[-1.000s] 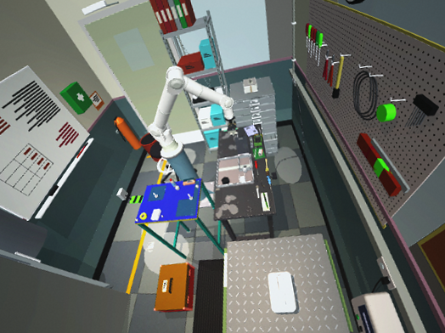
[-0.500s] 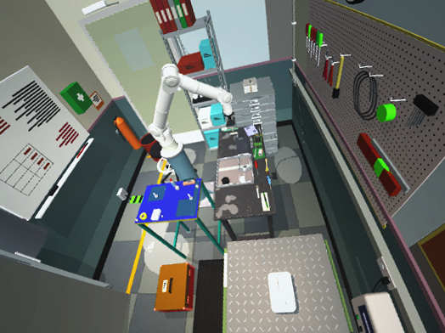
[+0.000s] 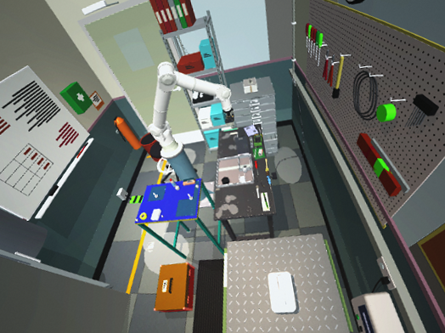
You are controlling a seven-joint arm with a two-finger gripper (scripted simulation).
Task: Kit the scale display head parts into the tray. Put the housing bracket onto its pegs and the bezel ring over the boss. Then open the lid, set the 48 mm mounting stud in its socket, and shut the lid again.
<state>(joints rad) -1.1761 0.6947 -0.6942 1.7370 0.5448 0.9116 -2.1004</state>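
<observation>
On the dark workbench in the middle of the room sits the pale kitting tray (image 3: 236, 170), with a small black part (image 3: 225, 180) in its left half and a pale part (image 3: 242, 175) nearer its middle. The blue side table (image 3: 170, 201) to the left carries a white block (image 3: 155, 214), a yellow ring (image 3: 143, 216) and some small pale parts. My gripper (image 3: 229, 118) hangs over the far end of the workbench, beyond the tray, and it is too small here to make out anything between the fingers. The fingers are partly closed and hold nothing.
The grey drawer cabinet (image 3: 255, 107) stands right beside the gripper, with the metal shelf rack (image 3: 198, 75) behind it. Small tools (image 3: 260, 162) lie along the workbench's right edge. A checker-plate table (image 3: 281, 294) and an orange box (image 3: 174, 287) fill the foreground.
</observation>
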